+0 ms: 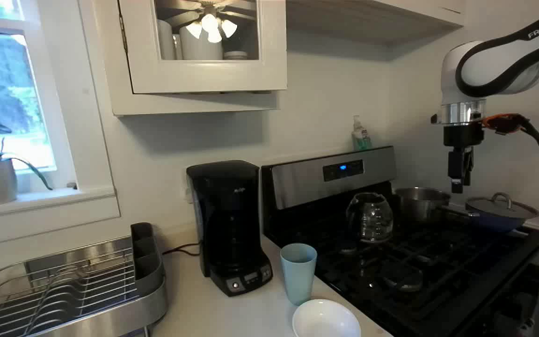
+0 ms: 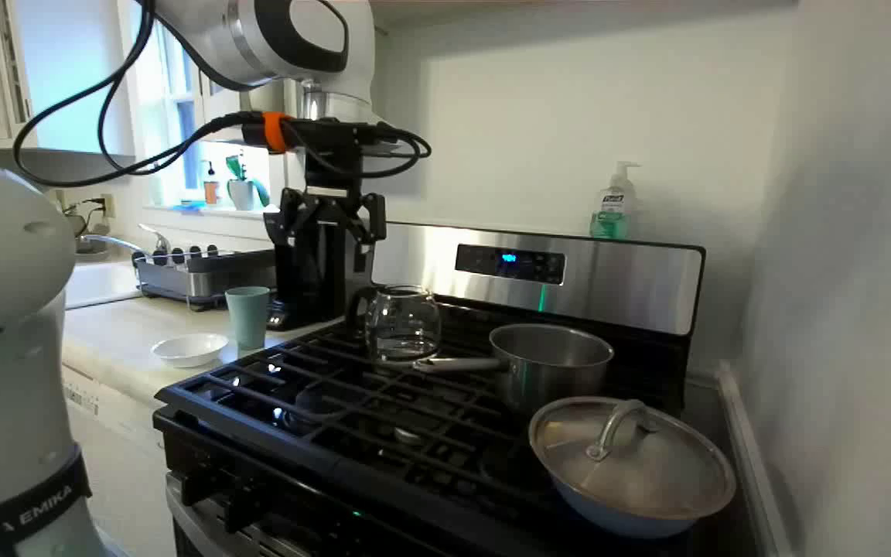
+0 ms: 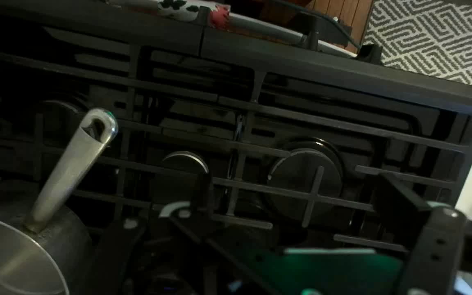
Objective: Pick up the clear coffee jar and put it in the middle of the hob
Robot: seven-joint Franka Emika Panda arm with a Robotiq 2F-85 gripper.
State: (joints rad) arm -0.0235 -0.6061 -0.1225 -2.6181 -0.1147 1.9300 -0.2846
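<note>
The clear coffee jar (image 1: 371,219), rounded glass with a dark rim and handle, stands upright at the back of the hob (image 1: 438,285). It shows in both exterior views (image 2: 404,329), left of the saucepan in the latter. I cannot make it out in the wrist view. The hob, with black grates and a steel panel, also shows in an exterior view (image 2: 322,433) and in the wrist view (image 3: 322,78). My gripper (image 2: 326,263) is high above the hob, apart from the jar, fingers spread and empty. It also shows in an exterior view (image 1: 460,185) and the wrist view (image 3: 295,188).
A steel saucepan (image 2: 550,371) stands beside the jar, its handle pointing towards the front of the hob. A blue lidded pan (image 2: 631,472) stands at the front right. A black coffee maker (image 1: 229,220), light blue cup (image 1: 298,276) and white bowl (image 1: 326,320) stand on the counter beside the hob.
</note>
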